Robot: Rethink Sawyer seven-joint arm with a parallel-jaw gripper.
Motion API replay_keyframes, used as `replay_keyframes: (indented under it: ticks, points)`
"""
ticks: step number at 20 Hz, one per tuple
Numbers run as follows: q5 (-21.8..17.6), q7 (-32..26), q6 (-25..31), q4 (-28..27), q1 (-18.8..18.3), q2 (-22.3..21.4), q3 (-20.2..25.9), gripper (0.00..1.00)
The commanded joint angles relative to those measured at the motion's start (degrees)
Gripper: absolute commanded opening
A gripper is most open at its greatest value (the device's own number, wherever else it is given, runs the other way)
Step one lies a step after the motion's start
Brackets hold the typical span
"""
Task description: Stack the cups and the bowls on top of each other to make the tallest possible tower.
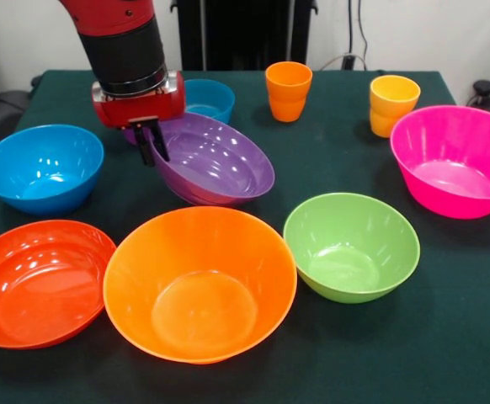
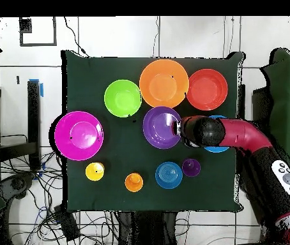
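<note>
My gripper (image 1: 152,143) is shut on the left rim of the purple bowl (image 1: 215,160), which is tilted with that rim raised. In the overhead view the gripper (image 2: 178,127) is at the bowl's (image 2: 160,127) right rim. The other bowls sit apart on the table: blue (image 1: 43,167), red-orange (image 1: 39,282), large orange (image 1: 199,282), green (image 1: 352,246), pink (image 1: 457,160) and small blue (image 1: 209,99). The orange cup (image 1: 288,91) and yellow cup (image 1: 392,103) stand at the back. The purple cup (image 2: 191,167) shows only partly from the front. Nothing is nested.
The table has a dark green cloth (image 1: 329,160). My arm (image 2: 237,137) covers most of the blue bowl (image 2: 218,148) from overhead. Cables lie on the floor around the table (image 2: 26,178).
</note>
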Motion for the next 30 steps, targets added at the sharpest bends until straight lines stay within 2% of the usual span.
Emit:
replay_keyframes:
  ticks: [1,11,12,25,30]
  points:
    - [-4.4,-14.2,4.6,-2.1,0.1,2.1,2.3,0.00]
    - [-4.5,-15.4,3.8,-1.5,-1.1,2.6,3.6,0.00]
    - [-4.6,-15.4,3.7,-1.4,-1.2,2.6,3.7,1.00]
    - [-5.3,-14.9,3.7,-1.5,-1.5,2.8,4.5,1.00]
    - [-6.2,-13.4,3.9,-1.5,-0.6,2.4,3.4,1.00]
